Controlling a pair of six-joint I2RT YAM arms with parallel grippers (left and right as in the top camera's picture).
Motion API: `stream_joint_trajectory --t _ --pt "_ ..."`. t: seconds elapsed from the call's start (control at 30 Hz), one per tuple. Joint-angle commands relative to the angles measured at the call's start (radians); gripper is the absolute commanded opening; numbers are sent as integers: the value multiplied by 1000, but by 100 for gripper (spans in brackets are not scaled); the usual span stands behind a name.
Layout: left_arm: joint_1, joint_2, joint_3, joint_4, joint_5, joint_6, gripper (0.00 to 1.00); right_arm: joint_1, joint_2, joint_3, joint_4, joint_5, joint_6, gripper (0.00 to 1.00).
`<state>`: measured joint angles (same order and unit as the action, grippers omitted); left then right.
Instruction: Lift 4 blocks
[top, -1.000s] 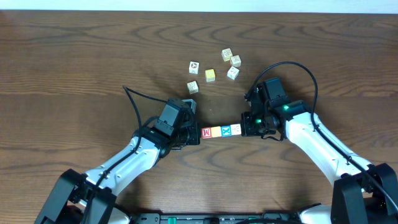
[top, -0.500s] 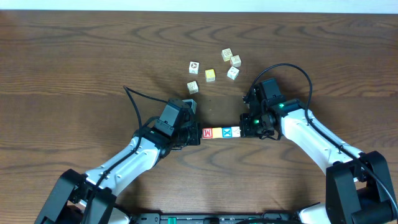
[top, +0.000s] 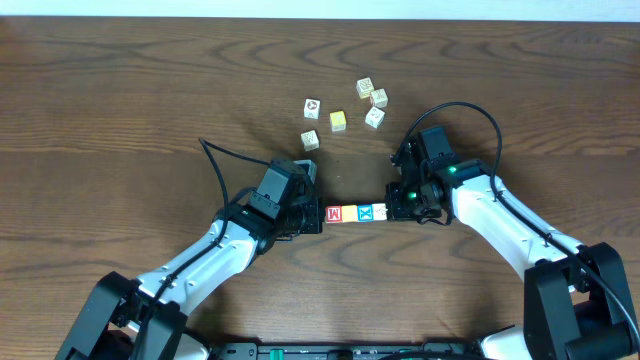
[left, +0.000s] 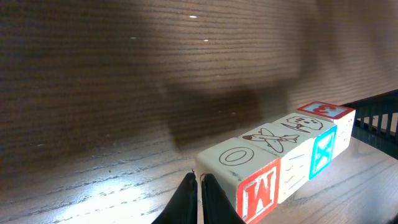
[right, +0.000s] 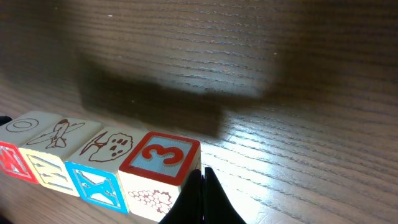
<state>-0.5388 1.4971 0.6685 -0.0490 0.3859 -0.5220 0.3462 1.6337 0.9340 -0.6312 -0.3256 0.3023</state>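
Right now the four blocks are sitting in one tight row, face to face, just below the middle of the overhead frame. From left to right they are the red M block (top: 333, 213), the yellow-orange block (top: 348, 213), the blue X block (top: 365, 212) and the whitish block (top: 380, 210).

The left claw (top: 320, 215) is reaching in from the lower left. Its fingers are pressed together, and its tip is lying against the outer end of the red M block. The right claw (top: 391, 208) is coming in from the right with its fingers also pressed together, and its tip is meeting the outer end of the whitish block. Neither claw is pinching a block between its own fingers; the row is lying squeezed between the two tips.

In the left wrist view the left claw (left: 200, 186) is showing as a thin closed wedge beside the red M block (left: 258, 194), with the blue X block (left: 323, 152) farther along. In the right wrist view the right claw (right: 202, 182) is sitting at the edge of the whitish block (right: 163, 158), whose top face is showing a red-framed 3.

In both wrist views the row's dark shadow is falling on the wooden surface (top: 120, 120) apart from the blocks.

Six loose cubes (top: 338, 121) are lying scattered in the upper middle of the overhead frame, well apart from the row.
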Motion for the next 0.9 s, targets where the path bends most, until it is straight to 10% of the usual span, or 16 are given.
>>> stream_joint_trajectory --t 0.0,0.87 --pt "-42 10 55 26 118 16 7 57 5 19 18 -195 -12 1" --pt "-42 67 55 27 110 20 7 94 5 7 18 -136 -11 1"
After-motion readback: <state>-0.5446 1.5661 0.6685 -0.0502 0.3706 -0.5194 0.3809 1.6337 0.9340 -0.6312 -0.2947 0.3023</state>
